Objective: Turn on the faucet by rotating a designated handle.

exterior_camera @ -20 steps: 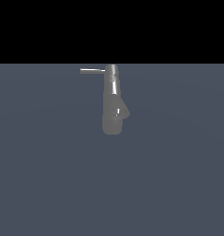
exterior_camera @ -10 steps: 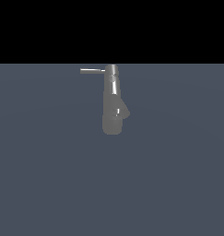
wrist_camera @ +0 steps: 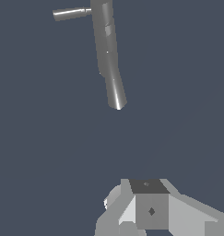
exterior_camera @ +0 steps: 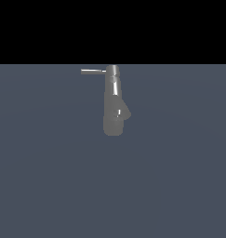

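Grey metal, the faucet [exterior_camera: 113, 104] stands alone on the slate floor with its handle [exterior_camera: 93, 71] jutting toward the exterior view's left, well apart from my gripper [wrist_camera: 148, 209], whose fingers' spread I cannot tell.

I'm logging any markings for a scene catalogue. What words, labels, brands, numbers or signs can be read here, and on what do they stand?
None: no text, number or sign shows on the faucet, its handle, the gripper or the plain ground.
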Controlling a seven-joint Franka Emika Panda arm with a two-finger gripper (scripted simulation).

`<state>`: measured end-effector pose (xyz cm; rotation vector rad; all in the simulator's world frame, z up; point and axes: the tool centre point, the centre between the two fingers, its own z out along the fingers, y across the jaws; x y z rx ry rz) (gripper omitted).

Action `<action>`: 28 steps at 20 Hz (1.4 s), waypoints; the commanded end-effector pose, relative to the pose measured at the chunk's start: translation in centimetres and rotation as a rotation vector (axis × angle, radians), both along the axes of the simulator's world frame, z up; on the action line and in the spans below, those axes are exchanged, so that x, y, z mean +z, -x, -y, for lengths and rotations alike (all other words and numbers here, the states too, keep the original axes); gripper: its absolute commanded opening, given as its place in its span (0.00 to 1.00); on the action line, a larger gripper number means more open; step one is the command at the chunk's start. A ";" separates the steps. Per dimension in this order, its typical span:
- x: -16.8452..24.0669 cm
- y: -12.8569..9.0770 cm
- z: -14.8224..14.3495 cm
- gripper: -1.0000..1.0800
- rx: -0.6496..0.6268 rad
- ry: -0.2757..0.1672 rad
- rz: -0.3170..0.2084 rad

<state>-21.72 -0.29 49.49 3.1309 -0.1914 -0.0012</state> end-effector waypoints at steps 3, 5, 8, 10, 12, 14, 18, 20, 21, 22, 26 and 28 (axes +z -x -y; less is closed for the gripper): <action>0.0 -2.5 -0.3 0.00 -0.082 0.006 -0.003; 0.0 -3.8 -0.5 0.00 -0.126 0.009 -0.004; -0.2 -5.9 -0.9 0.00 -0.195 0.013 -0.006; -0.5 -7.4 -1.2 0.00 -0.241 0.017 -0.007; -0.7 -8.8 -1.4 0.00 -0.286 0.020 -0.008; -1.1 -10.2 -1.7 0.00 -0.332 0.022 -0.009; -2.0 -13.1 -2.3 0.00 -0.423 0.028 -0.010; -2.5 -14.5 -2.7 0.00 -0.468 0.031 -0.011; -2.8 -15.2 -2.9 0.00 -0.491 0.032 -0.011; -3.1 -15.9 -3.0 0.00 -0.513 0.033 -0.011; -4.5 -18.7 -3.8 0.00 -0.604 0.038 -0.012; -5.3 -20.1 -4.1 0.00 -0.649 0.040 -0.013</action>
